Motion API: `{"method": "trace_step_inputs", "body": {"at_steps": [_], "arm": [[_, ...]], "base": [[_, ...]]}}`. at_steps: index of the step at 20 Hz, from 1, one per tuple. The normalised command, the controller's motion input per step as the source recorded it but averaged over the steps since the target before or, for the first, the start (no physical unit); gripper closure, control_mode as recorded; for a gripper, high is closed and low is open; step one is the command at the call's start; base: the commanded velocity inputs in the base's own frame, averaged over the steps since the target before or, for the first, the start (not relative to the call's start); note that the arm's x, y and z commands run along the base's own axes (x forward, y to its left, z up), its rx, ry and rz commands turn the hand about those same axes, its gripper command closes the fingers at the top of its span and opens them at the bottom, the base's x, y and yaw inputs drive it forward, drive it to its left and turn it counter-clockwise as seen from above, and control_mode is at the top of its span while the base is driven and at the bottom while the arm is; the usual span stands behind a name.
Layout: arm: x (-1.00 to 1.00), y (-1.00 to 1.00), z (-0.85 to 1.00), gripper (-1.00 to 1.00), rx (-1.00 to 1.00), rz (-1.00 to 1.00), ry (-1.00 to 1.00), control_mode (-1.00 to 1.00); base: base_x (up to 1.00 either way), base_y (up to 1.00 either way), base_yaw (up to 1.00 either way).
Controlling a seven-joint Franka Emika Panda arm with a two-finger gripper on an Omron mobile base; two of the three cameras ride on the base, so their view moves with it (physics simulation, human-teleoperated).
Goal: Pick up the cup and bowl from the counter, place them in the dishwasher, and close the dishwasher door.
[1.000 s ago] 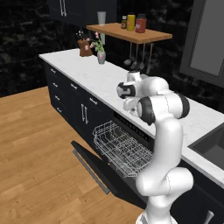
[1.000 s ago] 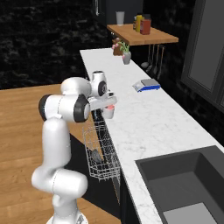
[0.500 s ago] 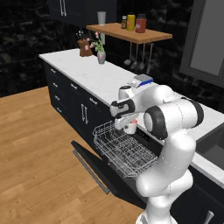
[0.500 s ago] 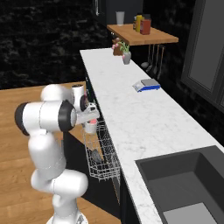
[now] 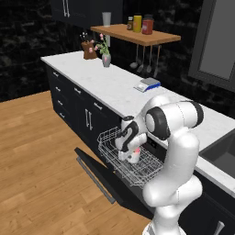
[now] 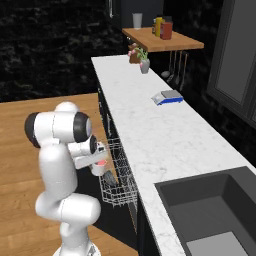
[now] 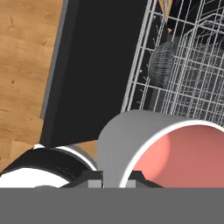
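My gripper (image 5: 130, 150) is shut on the cup (image 5: 134, 156), a white cup with a red inside, and holds it low over the dishwasher's white wire rack (image 5: 137, 169). From the right base the cup (image 6: 99, 167) hangs in the gripper (image 6: 98, 160) beside the rack (image 6: 119, 176). In the hand view the cup (image 7: 114, 142) is tipped with its red mouth showing, its wall between the gripper (image 7: 114, 179) fingertips. A round grey bowl (image 7: 162, 59) sits behind the rack (image 7: 192, 83) wires. The dishwasher door (image 5: 108, 178) hangs partly open at a slant, its silver handle (image 5: 94, 173) along the outer edge.
The marble counter (image 5: 108, 85) carries a blue-and-white block (image 5: 147, 84), a flower vase (image 5: 106, 57) and a knife block (image 5: 88, 49). A wooden shelf (image 5: 137, 36) with jars hangs above. A sink (image 6: 215, 210) is sunk at the right. Wood floor (image 5: 36, 156) lies left of the door.
The arm has swung down from counter height to just above the wire rack, carrying the cup with it.
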Motion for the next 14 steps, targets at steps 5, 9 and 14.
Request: {"method": "trace_step_inputs", "body": {"at_steps": [5, 9, 14], "arm": [[0.85, 0.0, -0.79, 1.0, -0.06, 0.08, 0.0, -1.0], [0.56, 0.0, -0.64, 1.0, -0.08, 0.08, -0.05, -1.0], [0.5, -0.01, -0.59, 1.0, -0.07, 0.07, -0.03, -1.0]], "base": [[0.0, 0.0, 0.0], [0.0, 0.0, 0.0], [0.0, 0.0, 0.0]]}}
